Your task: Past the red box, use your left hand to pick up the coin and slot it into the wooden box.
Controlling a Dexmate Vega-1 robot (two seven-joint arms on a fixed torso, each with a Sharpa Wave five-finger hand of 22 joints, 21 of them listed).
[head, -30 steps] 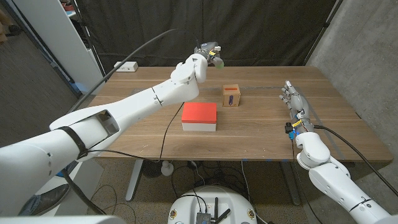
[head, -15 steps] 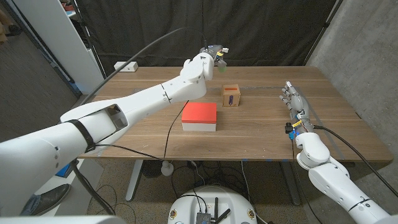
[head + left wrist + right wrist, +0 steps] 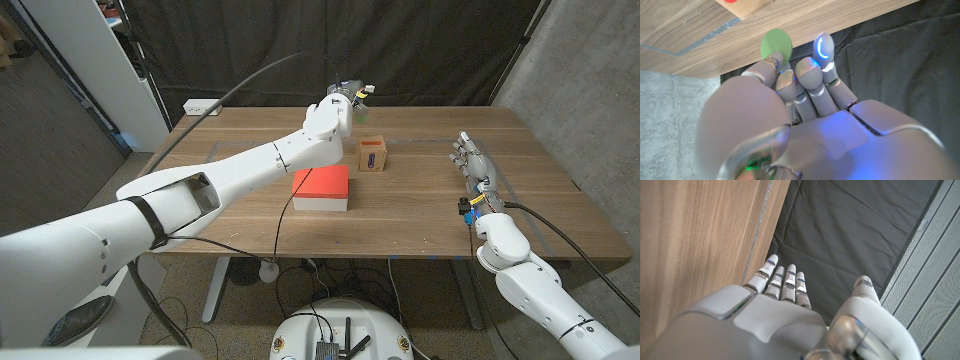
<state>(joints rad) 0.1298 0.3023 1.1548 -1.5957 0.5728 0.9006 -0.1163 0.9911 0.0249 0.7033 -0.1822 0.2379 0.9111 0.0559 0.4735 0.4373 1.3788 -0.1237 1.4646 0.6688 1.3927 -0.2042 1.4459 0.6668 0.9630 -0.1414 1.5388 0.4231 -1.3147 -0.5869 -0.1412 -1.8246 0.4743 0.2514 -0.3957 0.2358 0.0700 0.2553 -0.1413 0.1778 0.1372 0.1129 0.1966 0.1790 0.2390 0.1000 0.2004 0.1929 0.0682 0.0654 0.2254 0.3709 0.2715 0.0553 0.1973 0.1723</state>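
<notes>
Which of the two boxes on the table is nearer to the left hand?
The small wooden box, with the red slot; it sits just beside the left hand. The red box lies closer to the robot.

No writing, brand name or number can be read in any of the views. A dark mark is seen on the face of the wooden box [image 3: 373, 154], just beside the left hand [image 3: 345, 97], but it is too small to be read.

Left robot hand [image 3: 349, 97] with coin [image 3: 776, 45] farther right, nearer above wooden box [image 3: 373, 153].
</notes>
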